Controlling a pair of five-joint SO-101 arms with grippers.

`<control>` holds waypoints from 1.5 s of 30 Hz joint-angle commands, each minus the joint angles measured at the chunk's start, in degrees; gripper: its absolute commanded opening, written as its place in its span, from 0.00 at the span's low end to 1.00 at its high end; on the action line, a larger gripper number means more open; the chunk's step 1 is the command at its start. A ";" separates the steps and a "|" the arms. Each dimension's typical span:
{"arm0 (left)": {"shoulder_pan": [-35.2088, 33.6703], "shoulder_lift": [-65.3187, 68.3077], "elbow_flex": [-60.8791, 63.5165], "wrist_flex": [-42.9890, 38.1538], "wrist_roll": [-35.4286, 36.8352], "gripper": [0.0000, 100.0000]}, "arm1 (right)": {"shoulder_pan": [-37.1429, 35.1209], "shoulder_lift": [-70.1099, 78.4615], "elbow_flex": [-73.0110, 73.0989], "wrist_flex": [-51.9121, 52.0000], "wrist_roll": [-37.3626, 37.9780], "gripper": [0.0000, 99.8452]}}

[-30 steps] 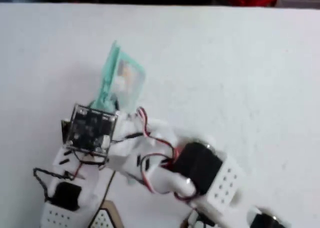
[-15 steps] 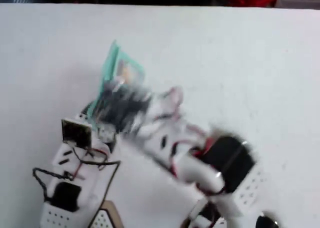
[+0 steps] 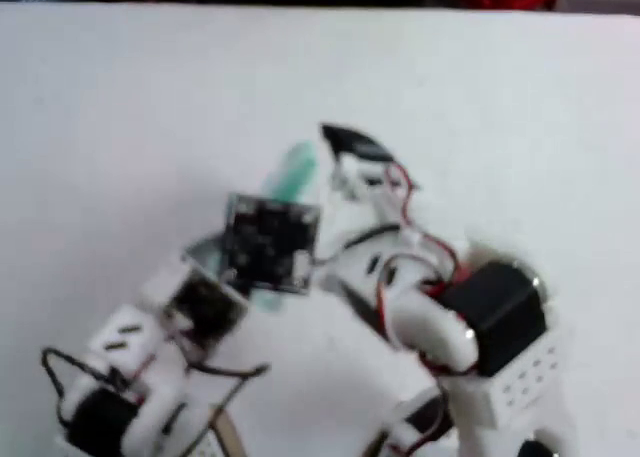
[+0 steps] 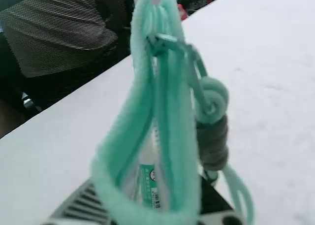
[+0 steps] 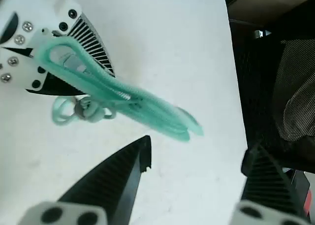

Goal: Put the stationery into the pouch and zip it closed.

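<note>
A mint green pouch [image 4: 157, 136] stands on edge, and my left gripper [image 4: 147, 212] is shut on its lower end. Its zip slider [image 4: 165, 40] sits near the far end, with a coiled cord [image 4: 212, 99] hanging beside it. A white stationery piece [image 4: 147, 178] shows inside the pouch. In the right wrist view the pouch [image 5: 133, 99] sticks out of the left gripper [image 5: 69, 62], while my right gripper [image 5: 199, 153] hovers open just short of the pouch's free end. From above, the pouch [image 3: 292, 172] lies between both arms and the right gripper [image 3: 338, 162] is beside its tip.
The white table [image 3: 520, 97] stretches wide on all sides of the arms. Its far edge [image 3: 300, 7] borders a dark room. The right arm's camera board [image 3: 270, 242] covers the pouch's middle from above.
The right arm has swung off the left arm, toward the far right, and now faces the pouch tip. The left arm has turned, carrying the pouch right and tilting it lower.
</note>
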 commanded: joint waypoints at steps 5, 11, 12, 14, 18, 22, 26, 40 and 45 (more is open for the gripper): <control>2.77 -0.40 -6.33 3.78 -1.23 0.02 | -1.45 1.10 9.41 0.31 10.55 0.28; 2.95 -0.40 -6.15 3.87 -1.23 0.02 | 1.19 1.36 12.48 0.31 16.88 0.28; 2.95 -0.40 -6.15 3.96 -1.23 0.02 | 1.19 1.36 12.48 -0.13 17.41 0.28; 3.03 -0.40 -6.15 3.96 -1.23 0.02 | 1.19 1.36 12.57 -0.92 17.67 0.28; 3.03 -0.40 -6.15 3.96 -1.23 0.02 | 1.19 2.33 12.40 -3.21 17.67 0.21; 3.03 -0.40 -6.15 3.96 -1.23 0.02 | 1.19 4.00 13.63 -6.29 17.23 0.01; 2.77 -0.40 -6.07 3.69 -1.23 0.02 | 1.19 4.35 14.51 -8.04 17.14 0.01; -9.01 -0.40 -9.85 3.87 19.69 0.30 | 0.84 -4.53 13.63 -9.80 -3.52 0.02; -9.36 -0.40 -12.57 6.95 19.52 0.30 | 1.19 -5.32 13.63 -11.03 -12.13 0.02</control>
